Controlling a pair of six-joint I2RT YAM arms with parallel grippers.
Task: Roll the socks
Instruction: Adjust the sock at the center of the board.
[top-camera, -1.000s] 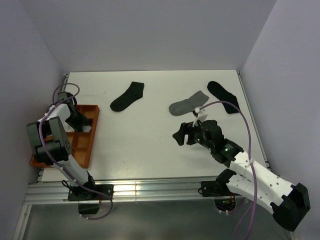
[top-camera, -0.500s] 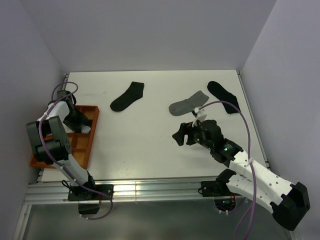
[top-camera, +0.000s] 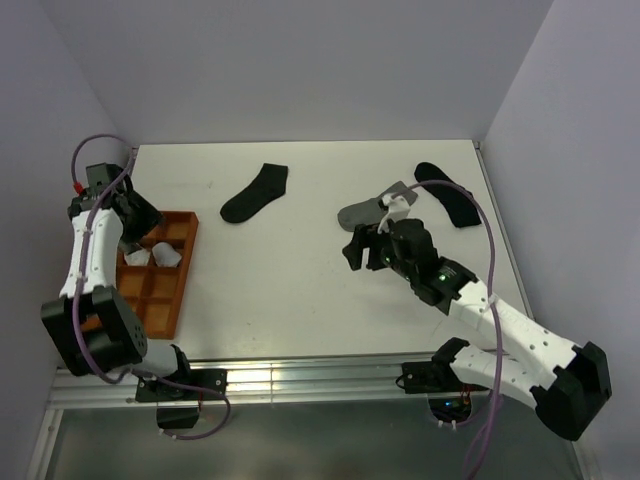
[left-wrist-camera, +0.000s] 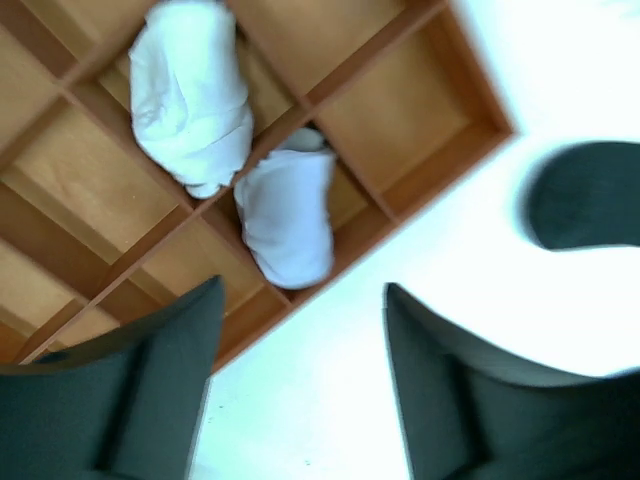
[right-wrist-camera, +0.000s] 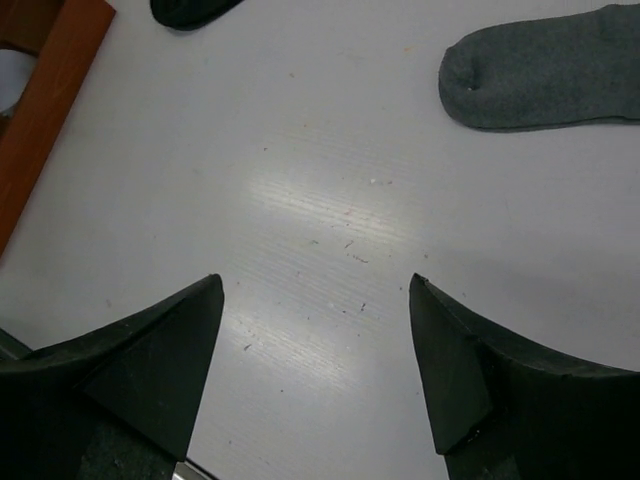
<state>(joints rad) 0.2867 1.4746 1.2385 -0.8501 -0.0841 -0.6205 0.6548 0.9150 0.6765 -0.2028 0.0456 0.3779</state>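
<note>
The left fingers (top-camera: 137, 213) hang above the orange tray (top-camera: 165, 318). They stand well apart and hold nothing. Just ahead of the gap between them, a rolled white sock (left-wrist-camera: 288, 215) lies in a compartment at the edge of the tray. Its long axis runs straight away from the fingers. A second rolled white sock (left-wrist-camera: 190, 95) lies further ahead, more to the side of the left finger, in the next compartment. Its long axis points nearly the same way, and its near end almost meets the first roll over the divider. On the counter (top-camera: 300, 290), ahead of the right finger of this pair, a rounded end of a black sock (top-camera: 255, 193) shows. This sock lies flat, with one end toward the tray and the other toward the far edge of the counter.

The right fingers (top-camera: 362, 250) are wide open above the bare counter and hold nothing. The grey sock (right-wrist-camera: 540, 70) lies flat ahead of them, on the side of the right finger. Its long axis goes across the fingers and its toe points toward the side of the left finger. Another black sock (top-camera: 448, 193) lies flat beyond the grey one, further to the right, with its long axis slanted.
</note>
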